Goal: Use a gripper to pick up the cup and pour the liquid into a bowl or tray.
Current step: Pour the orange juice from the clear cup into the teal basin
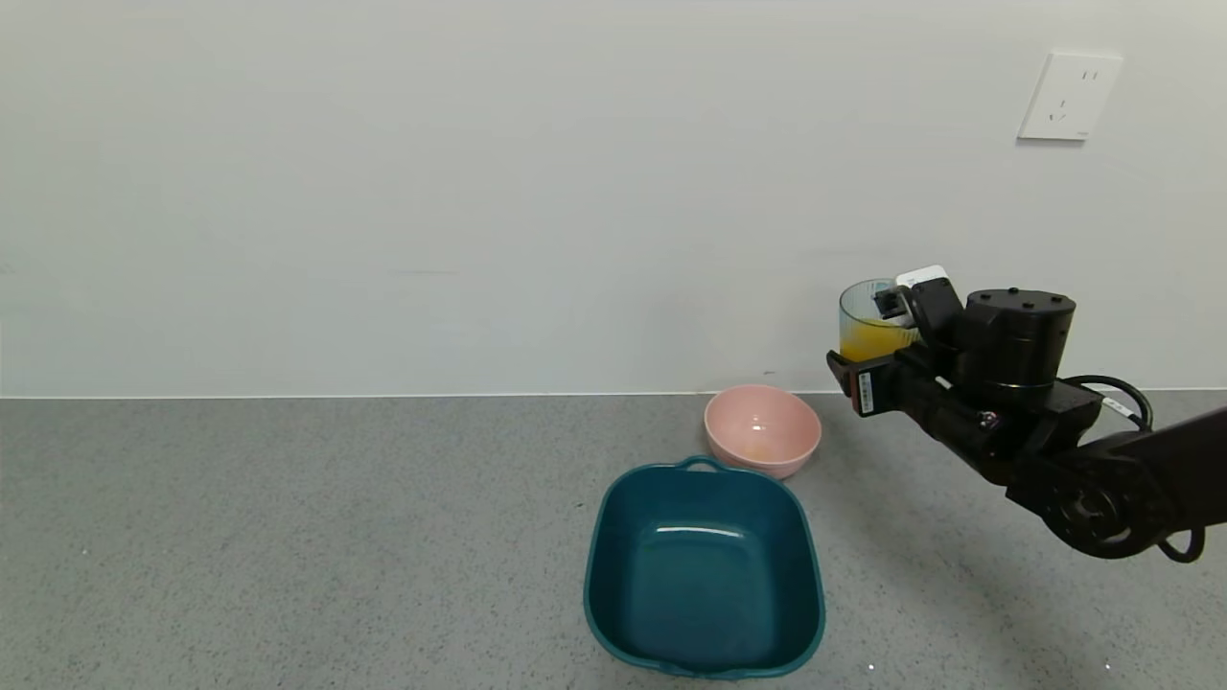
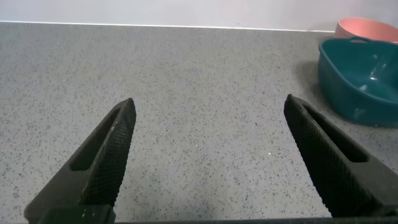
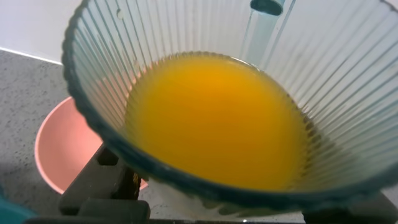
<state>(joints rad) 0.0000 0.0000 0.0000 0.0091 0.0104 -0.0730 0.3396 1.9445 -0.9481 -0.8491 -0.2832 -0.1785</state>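
My right gripper (image 1: 877, 350) is shut on the cup (image 1: 870, 321), a ribbed pale blue-green tumbler. It holds the cup upright, high above the counter, to the right of and above the pink bowl. The cup fills the right wrist view (image 3: 323, 93) and is about half full of yellow-orange liquid (image 3: 211, 118), which also shows in the head view (image 1: 868, 340). The dark teal basin (image 1: 613, 537) stands empty on the counter, nearer and to the left of the cup. My left gripper (image 2: 208, 118) is open over bare counter, far left of the basin (image 2: 348, 93).
A round pink bowl (image 1: 762, 428) stands just behind the basin; it shows to the left of the cup in the right wrist view (image 3: 62, 146). A white wall rises behind the grey speckled counter (image 1: 288, 537). A wall socket (image 1: 1069, 96) is at the upper right.
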